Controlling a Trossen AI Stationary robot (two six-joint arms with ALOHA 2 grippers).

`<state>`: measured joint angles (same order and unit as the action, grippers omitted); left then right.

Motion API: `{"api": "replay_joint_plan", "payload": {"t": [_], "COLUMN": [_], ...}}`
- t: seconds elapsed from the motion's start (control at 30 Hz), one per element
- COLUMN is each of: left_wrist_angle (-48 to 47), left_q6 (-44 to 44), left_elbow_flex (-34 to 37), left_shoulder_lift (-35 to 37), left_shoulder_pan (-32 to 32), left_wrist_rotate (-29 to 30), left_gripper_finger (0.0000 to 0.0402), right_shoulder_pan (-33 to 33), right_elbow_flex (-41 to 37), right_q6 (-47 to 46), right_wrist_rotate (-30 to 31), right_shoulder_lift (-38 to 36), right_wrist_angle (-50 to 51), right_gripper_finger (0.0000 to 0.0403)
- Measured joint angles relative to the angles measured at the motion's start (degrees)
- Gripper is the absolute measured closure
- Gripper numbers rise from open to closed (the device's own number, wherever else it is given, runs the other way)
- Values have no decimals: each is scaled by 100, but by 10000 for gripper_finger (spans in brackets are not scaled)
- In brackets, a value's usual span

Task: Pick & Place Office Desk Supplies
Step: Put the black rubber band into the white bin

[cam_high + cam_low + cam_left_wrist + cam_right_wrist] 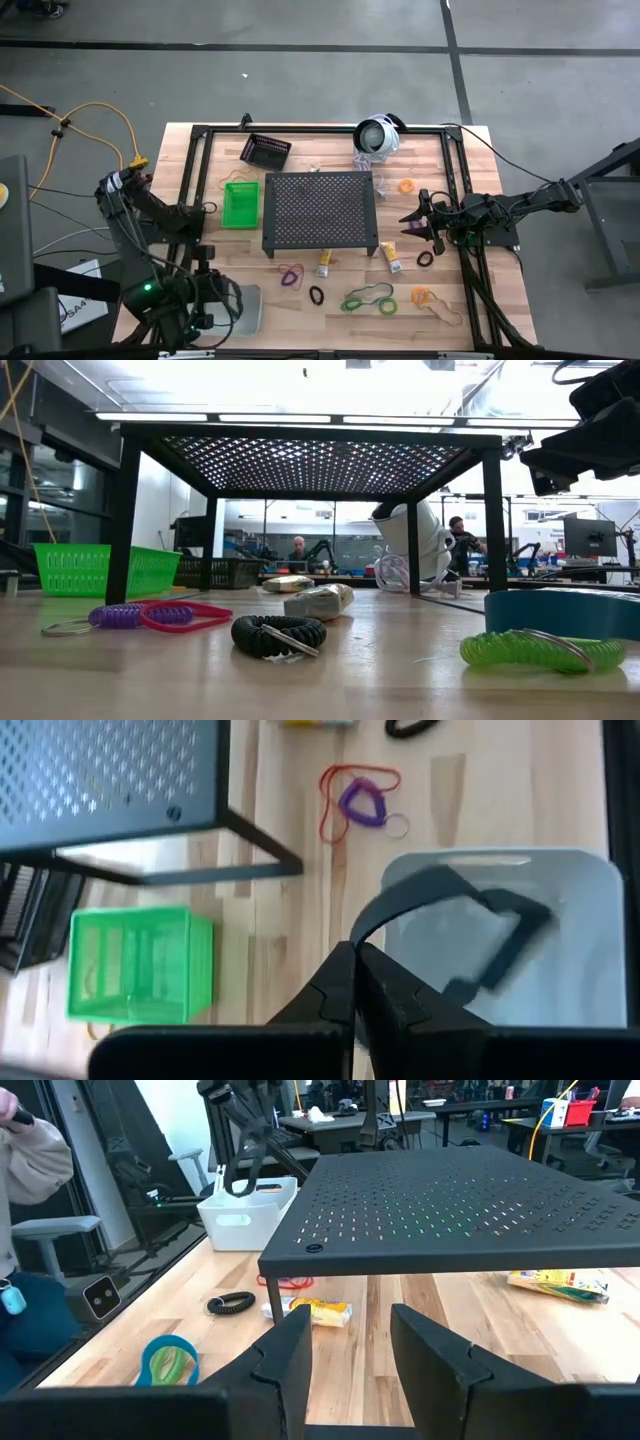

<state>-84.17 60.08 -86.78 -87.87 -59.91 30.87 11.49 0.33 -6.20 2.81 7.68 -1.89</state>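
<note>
- No writing readable on the small yellow tube (391,257); it lies near-to-far.
- My left gripper (355,982) is closed, pinching a black loop (455,910) over the clear bin (600,940).
- My right gripper (345,1342) hangs part-open, empty.

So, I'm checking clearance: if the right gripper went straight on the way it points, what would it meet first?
Probably the black perforated stand, near its front edge; the right gripper has open fingers, and depth is unclear.
</note>
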Motion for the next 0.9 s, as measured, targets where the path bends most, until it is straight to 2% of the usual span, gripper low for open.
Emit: {"api": "replay_joint_plan", "payload": {"t": [0.2,0.5,0.9], "left_wrist_angle": [257,1533,1722], "left_q6": [291,660,790], "left_elbow_flex": [502,1382,1482], "left_shoulder_lift": [-3,-10,-7], "left_shoulder_pan": [12,-4,-41], "left_wrist_rotate": [-320,-1026,-1162], "left_gripper_finger": [401,401,401], "right_shoulder_pan": [0,0,0], "right_elbow_flex": [1,-1,0], "right_q6": [2,0,0], "right_wrist_rotate": [0,0,0], "right_shoulder_lift": [0,-2,-1], "right_wrist_angle": [0,0,0], "right_gripper_finger": [277,277,277]}}
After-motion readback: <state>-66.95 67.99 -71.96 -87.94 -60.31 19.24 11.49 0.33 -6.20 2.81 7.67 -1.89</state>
